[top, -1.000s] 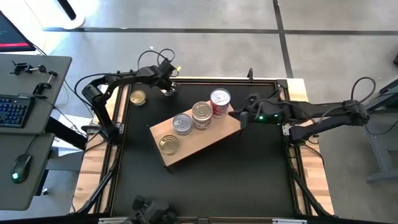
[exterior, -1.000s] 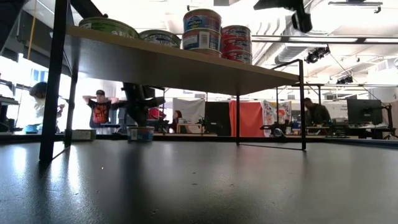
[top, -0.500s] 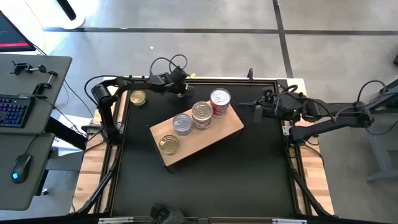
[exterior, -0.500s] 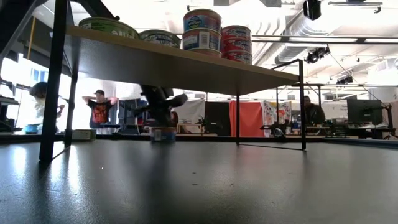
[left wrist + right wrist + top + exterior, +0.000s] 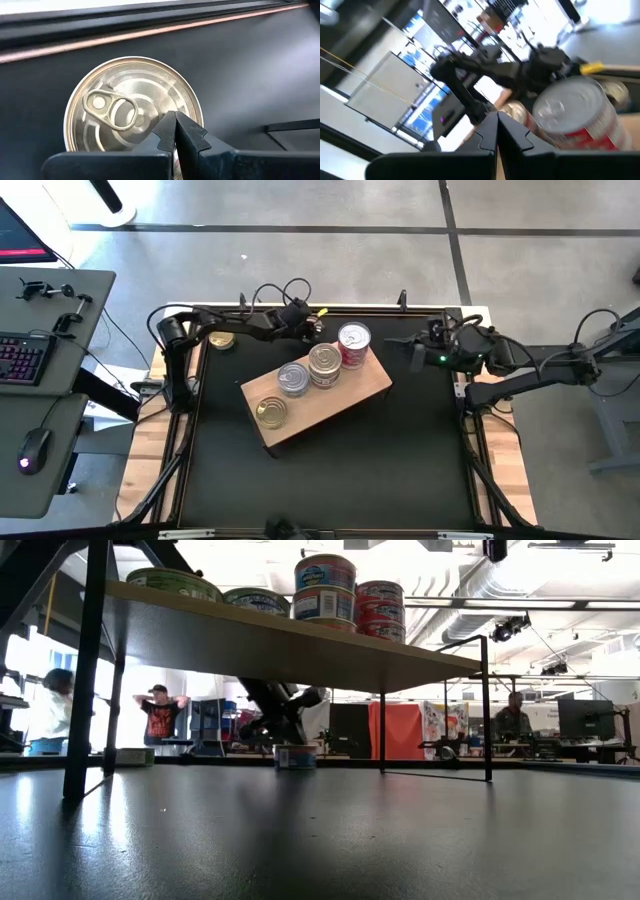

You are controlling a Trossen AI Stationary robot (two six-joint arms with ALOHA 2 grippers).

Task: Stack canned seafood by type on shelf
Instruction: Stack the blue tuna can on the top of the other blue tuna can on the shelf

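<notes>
Golden tin (image 5: pixel 222 338) beside wooden shelf (image 5: pixel 345 401)

- From above I am lit evenly; the black tabletop (image 5: pixel 330 470) stays matte, and the shelf (image 5: pixel 345 402) casts only a faint shadow.
- At table height, bright windows and ceiling lamps backlight the scene; my left arm (image 5: pixel 275 710) reads as a silhouette, and the tabletop carries a pale sheen.
- My left wrist view is sharp; the tin (image 5: pixel 132 110) lid shows soft glare.
- My right wrist view is tilted and motion-blurred; the red-labelled tin (image 5: pixel 580 117) is smeared.
</notes>
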